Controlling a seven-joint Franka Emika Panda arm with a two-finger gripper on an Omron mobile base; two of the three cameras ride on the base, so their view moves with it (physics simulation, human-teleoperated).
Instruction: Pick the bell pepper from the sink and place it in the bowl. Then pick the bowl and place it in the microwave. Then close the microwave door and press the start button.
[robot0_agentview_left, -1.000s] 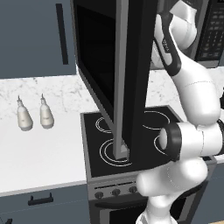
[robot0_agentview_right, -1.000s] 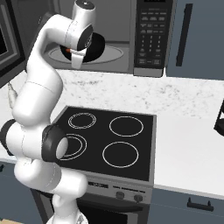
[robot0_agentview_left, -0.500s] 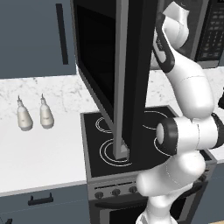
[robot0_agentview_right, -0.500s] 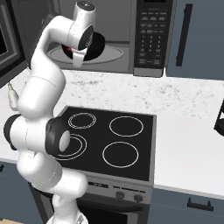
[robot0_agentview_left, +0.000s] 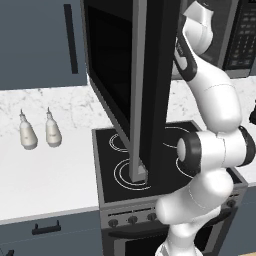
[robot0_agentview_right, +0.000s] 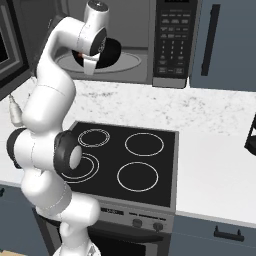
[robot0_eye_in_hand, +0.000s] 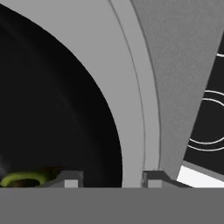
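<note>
**Bowl on the microwave's turntable, hand just above it**

Left base view: the open door (robot0_agentview_left: 135, 85), a wide black panel with a grey edge, swings out over the stove (robot0_agentview_left: 165, 160) and blocks the sight into the oven cavity. The white arm reaches up behind it. Two pale bottles (robot0_agentview_left: 37, 134) stand side by side on the speckled white counter (robot0_agentview_left: 45, 175).

Right base view: the microwave (robot0_agentview_right: 150, 40) stands open above the counter, its button panel at the right. The black bowl (robot0_agentview_right: 107, 52) sits on the round grey turntable (robot0_agentview_right: 127, 61) inside. The arm's hand hangs over the bowl's near rim and hides part of it. Below, the glossy black stove carries four white burner rings.

Hand view: the gripper (robot0_eye_in_hand: 111, 179) shows two grey fingertips spread apart, with the bowl's rim between them. The bowl's smooth black inside curves at the left; the pepper (robot0_eye_in_hand: 26, 178) lies in it, a greenish stem ring showing at the bottom edge. The turntable's pale rim arcs beside the bowl.
</note>
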